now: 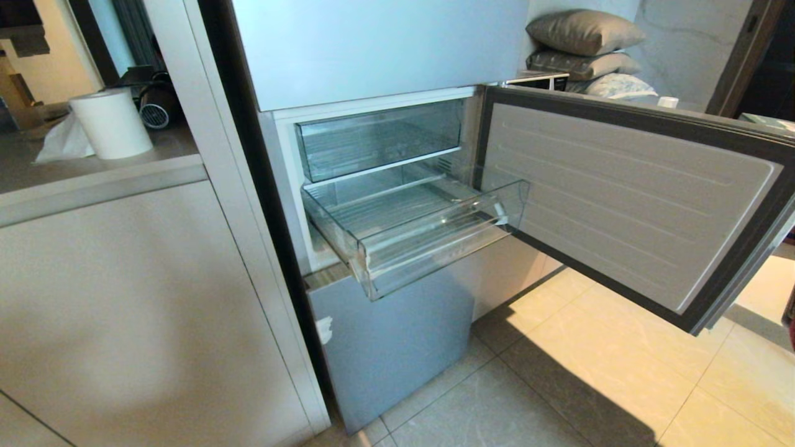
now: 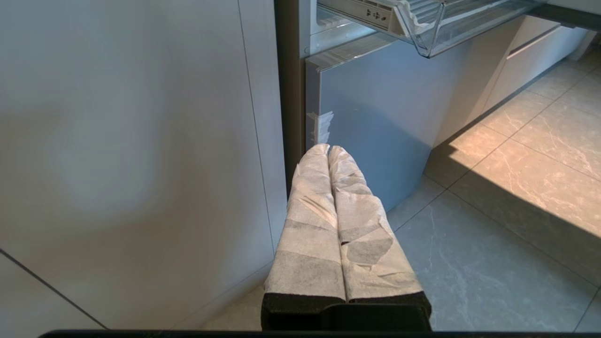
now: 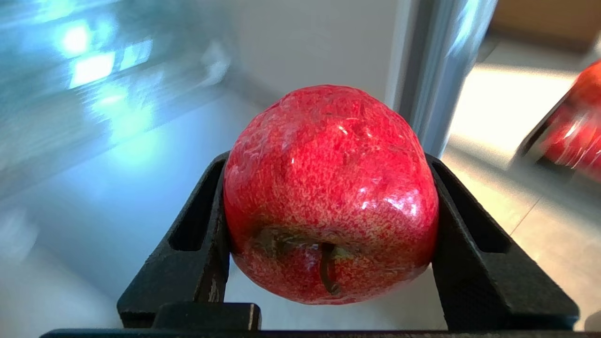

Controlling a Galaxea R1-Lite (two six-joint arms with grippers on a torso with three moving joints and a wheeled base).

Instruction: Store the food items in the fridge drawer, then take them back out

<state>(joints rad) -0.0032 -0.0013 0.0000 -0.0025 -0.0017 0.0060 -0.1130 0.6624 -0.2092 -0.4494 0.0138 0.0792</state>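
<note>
Right gripper (image 3: 328,225) clamped across the sides of a glossy red apple (image 3: 328,188), likely rigid, light but slippery, best pinched at its widest girth.

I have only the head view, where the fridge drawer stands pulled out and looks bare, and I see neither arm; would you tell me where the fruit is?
Observer: The right end effector is shut on the red apple, one black finger on each side, stem end toward the camera.
Operator: Thank you. Is the apple near the drawer?
Observer: I cannot tell; the right wrist view shows a blurred drawer, fridge surface and sunlit floor behind it.
Operator: And the left arm?
Observer: The left end effector is shut and empty, its wrapped fingers pressed together, low beside the closed bottom fridge door, below the drawer.
</note>
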